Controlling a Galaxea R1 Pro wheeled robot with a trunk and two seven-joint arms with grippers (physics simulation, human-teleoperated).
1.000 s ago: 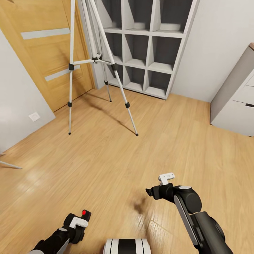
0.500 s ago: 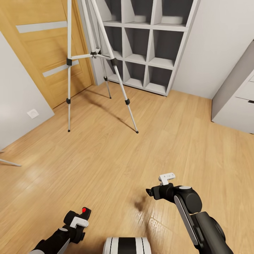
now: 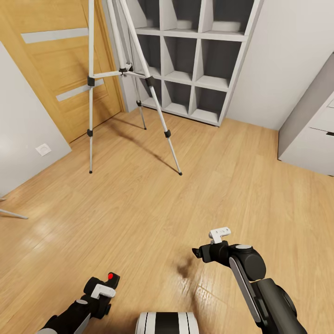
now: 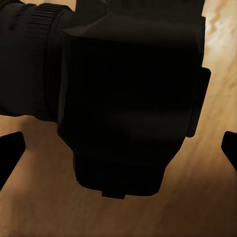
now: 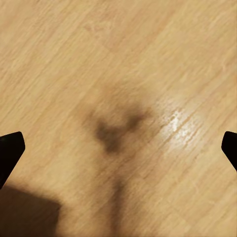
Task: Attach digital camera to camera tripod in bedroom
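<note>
The camera tripod (image 3: 167,134) stands on the wood floor at the upper left of the head view. Three silver legs with black joints are spread, and its head is cut off above the frame. The digital camera (image 3: 112,278), black with a red dot on top, is low at the bottom left in my left gripper (image 3: 109,283), which is wide open around it. In the left wrist view the camera (image 4: 128,98) is a dark box with its lens to one side, above the floor, between the gripper's (image 4: 118,148) tips. My right gripper (image 3: 198,253) hangs open over bare floor, its tips (image 5: 10,153) wide apart.
A white cubby shelf (image 3: 199,83) stands against the far wall behind the tripod. An oak door (image 3: 60,60) is at the left, beside a grey wall with a white plate (image 3: 43,149). A pale drawer cabinet (image 3: 311,134) is at the right. Plank floor (image 3: 185,199) lies between me and the tripod.
The whole view shifted slightly a second ago, as the camera moved; it has been still since. Both arms keep their pose, and the camera stays in the left gripper.
</note>
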